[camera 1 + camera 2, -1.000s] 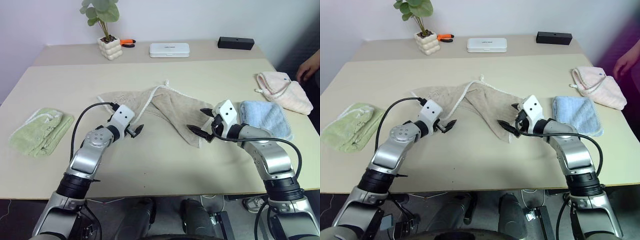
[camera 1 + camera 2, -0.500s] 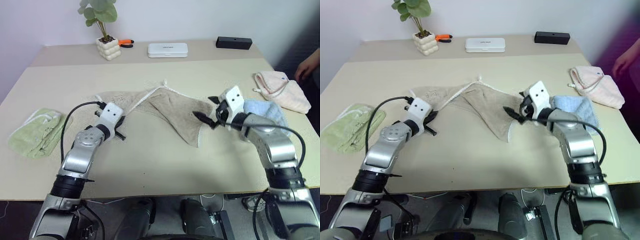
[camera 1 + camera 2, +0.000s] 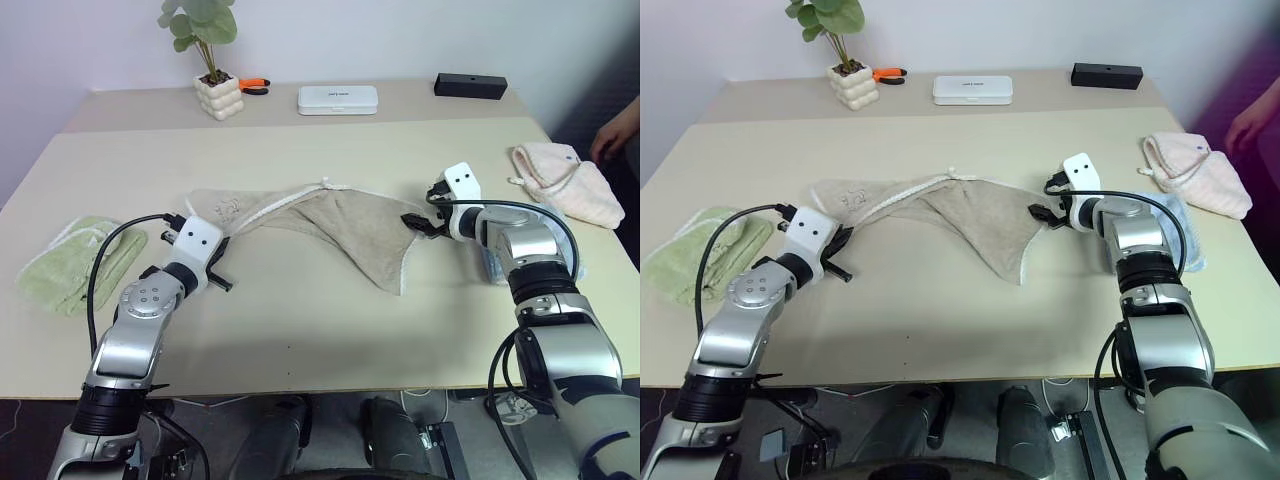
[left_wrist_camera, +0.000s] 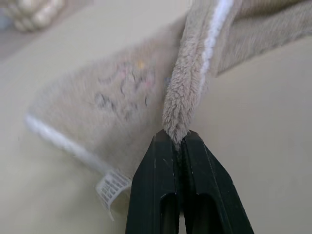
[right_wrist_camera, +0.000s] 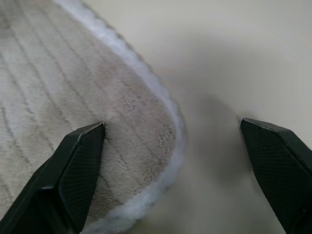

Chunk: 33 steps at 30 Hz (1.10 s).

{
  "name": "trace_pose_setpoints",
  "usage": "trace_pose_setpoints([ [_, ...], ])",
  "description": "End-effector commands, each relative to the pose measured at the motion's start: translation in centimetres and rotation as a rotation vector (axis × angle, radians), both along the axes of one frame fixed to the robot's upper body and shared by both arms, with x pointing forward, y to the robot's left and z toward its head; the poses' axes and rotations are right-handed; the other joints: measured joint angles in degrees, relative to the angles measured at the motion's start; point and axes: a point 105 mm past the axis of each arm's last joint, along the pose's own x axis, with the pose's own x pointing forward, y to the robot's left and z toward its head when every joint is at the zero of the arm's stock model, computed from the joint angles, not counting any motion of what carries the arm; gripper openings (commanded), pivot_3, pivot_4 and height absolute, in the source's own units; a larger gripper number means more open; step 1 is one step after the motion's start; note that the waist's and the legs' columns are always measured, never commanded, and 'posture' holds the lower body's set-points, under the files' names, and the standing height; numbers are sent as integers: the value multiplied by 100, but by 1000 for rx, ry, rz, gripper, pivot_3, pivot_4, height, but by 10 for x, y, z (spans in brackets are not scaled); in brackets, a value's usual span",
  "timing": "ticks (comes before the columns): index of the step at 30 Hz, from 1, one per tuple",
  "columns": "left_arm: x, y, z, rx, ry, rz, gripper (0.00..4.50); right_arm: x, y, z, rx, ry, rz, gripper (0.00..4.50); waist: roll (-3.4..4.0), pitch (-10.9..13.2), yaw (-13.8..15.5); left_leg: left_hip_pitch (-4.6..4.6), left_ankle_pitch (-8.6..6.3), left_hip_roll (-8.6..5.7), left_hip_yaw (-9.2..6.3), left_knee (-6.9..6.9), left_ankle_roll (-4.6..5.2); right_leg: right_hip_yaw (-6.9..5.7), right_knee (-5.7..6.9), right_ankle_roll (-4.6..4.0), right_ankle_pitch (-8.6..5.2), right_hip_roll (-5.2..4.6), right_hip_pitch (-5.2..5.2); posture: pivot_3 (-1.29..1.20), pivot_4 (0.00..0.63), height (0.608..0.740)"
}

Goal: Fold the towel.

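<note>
The beige towel (image 3: 340, 225) lies loosely spread across the middle of the table, its white edging running along the folded top. My left gripper (image 3: 217, 250) is at the towel's left end. In the left wrist view its fingers (image 4: 163, 165) are shut on a raised fold of the towel (image 4: 122, 87), beside the faint embroidered mark and a small white tag. My right gripper (image 3: 415, 224) is at the towel's right corner and stands open. In the right wrist view its fingertips (image 5: 83, 151) straddle the rounded, white-edged corner (image 5: 73, 73) lying flat on the table.
A folded green towel (image 3: 75, 262) lies at the left edge, a blue one (image 3: 1185, 225) under my right arm, and a pink one (image 3: 568, 185) at far right near a person's hand (image 3: 620, 135). A plant pot (image 3: 218, 95), a white case (image 3: 338, 98) and a black box (image 3: 470, 85) line the back.
My left gripper shut on the towel's left fold. My right gripper moved forward and right to the towel's right corner.
</note>
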Motion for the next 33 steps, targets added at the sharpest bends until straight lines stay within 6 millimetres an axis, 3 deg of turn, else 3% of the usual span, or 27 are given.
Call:
trace_pose_setpoints([
  [1,-1,-2,16,-12,-48,5,0,4,5,8,-3,-24,29,3137,0,0,-13,0,0,0,0,0,0,0,0,0,0,0,0,0,150,740],
  [7,-2,-1,18,-8,-37,-11,0,5,5,13,7,-39,34,119,0,0,-18,0,1,1,-1,1,-2,0,2,-2,2,2,0,0,150,740],
  [10,2,6,23,-14,-49,0,0,9,-1,24,-28,-94,9,36,1,0,-17,0,1,1,-1,1,-2,0,2,-2,2,2,0,0,150,740],
  [13,22,22,46,-57,-127,51,0,21,-8,59,-185,-298,-15,36,2,1,-12,0,4,0,-1,1,-6,0,4,-4,4,3,-3,0,150,740],
  [17,57,56,114,-105,-358,186,0,34,-9,130,-254,-583,-74,36,-4,9,-23,-1,11,1,-4,2,-18,0,7,-4,11,7,-7,0,150,740],
  [18,63,69,141,-148,-446,228,0,34,-7,155,-247,-668,-88,36,-8,11,-62,-5,14,2,-7,1,-23,-1,6,-5,14,9,-12,0,150,740],
  [21,65,90,193,-234,-606,266,0,29,-2,202,-225,-822,-88,36,-10,11,-148,-9,33,6,-7,-2,-55,-1,-1,-2,20,11,-13,0,150,740],
  [23,61,94,209,-255,-642,237,0,23,4,218,-203,-871,-40,36,-10,10,-184,-9,27,6,-5,-6,-50,-1,-12,1,18,11,-13,0,150,740],
  [25,54,95,207,-241,-625,182,0,17,14,219,-190,-881,55,36,-8,7,-247,-9,9,7,-2,-4,-45,-1,-12,6,14,11,-13,0,150,740],
  [27,43,93,189,-208,-559,111,0,6,28,205,-184,-862,198,36,-7,6,-307,-9,5,7,-2,-7,-39,0,-10,6,14,11,-11,0,150,740],
  [30,16,93,151,-179,-425,40,0,-17,37,169,-194,-766,383,36,-2,8,-352,-9,-1,8,2,-4,-30,2,-10,6,14,11,-10,0,150,740],
  [33,-21,92,106,-171,-233,-22,0,-43,31,129,-199,-607,490,36,0,10,-360,-19,-1,11,3,5,-30,5,-8,5,14,14,-22,0,150,740],
])
